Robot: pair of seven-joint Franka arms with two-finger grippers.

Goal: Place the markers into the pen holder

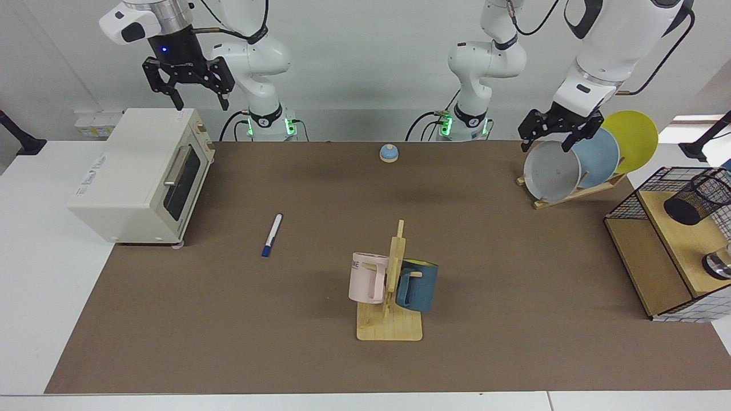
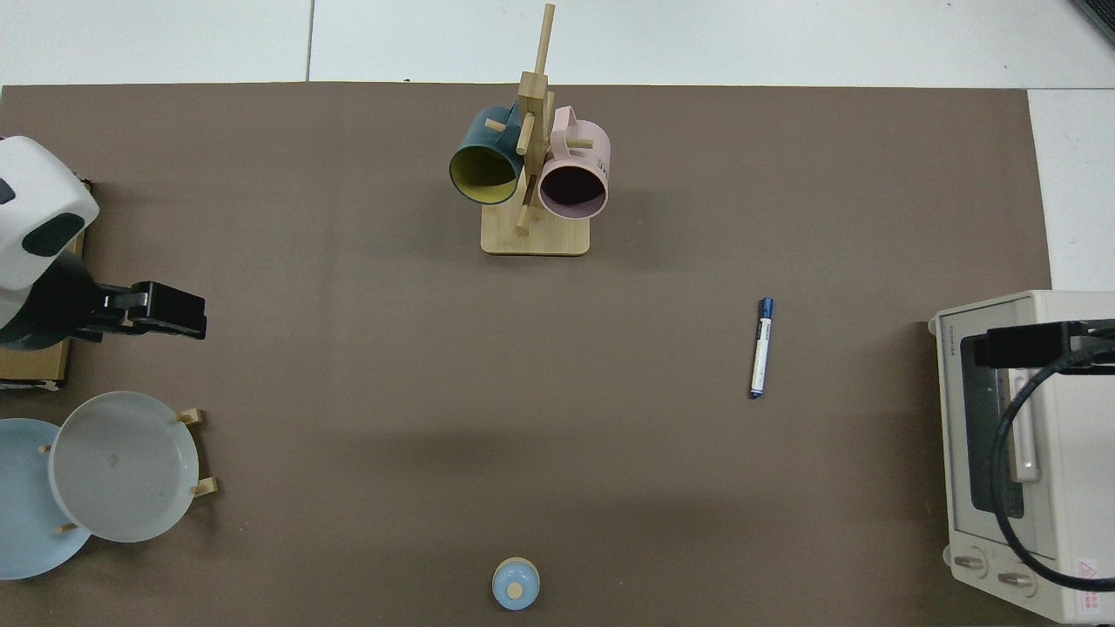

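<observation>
The marker point(image 1: 272, 234) lies flat on the brown mat of the bench point(image 1: 228, 319), its dark blue cap toward the near edge in the facing view, between the toaster oven point(image 1: 137, 174) and the wooden mug tree point(image 1: 391, 297). Nothing touches it. In the top view the marker point(image 2: 761, 347) sits well apart from both arms.

The pen holder point(image 1: 697, 197), a black wire-mesh cup, stands upright on the wooden shelf inside the wire basket frame point(image 1: 628, 208) at the bench's end, far from the marker.

The right hand point(image 1: 188, 85) hangs in the air above the toaster oven, fingers spread and holding nothing. The left hand point(image 1: 553, 137) hovers high over the mat, to the near side of the grey plate point(image 1: 551, 171) in the plate rack, which also carries a blue plate point(image 1: 599, 157) and a yellow plate point(image 1: 634, 140); its fingers are spread and empty. In the top view the left hand point(image 2: 170, 311) juts over the mat beside the grey plate point(image 2: 122, 466).

A pink mug point(image 1: 366, 278) and a dark blue mug point(image 1: 417, 285) hang on the mug tree. A small blue bell point(image 1: 388, 153) stands near the far edge.
</observation>
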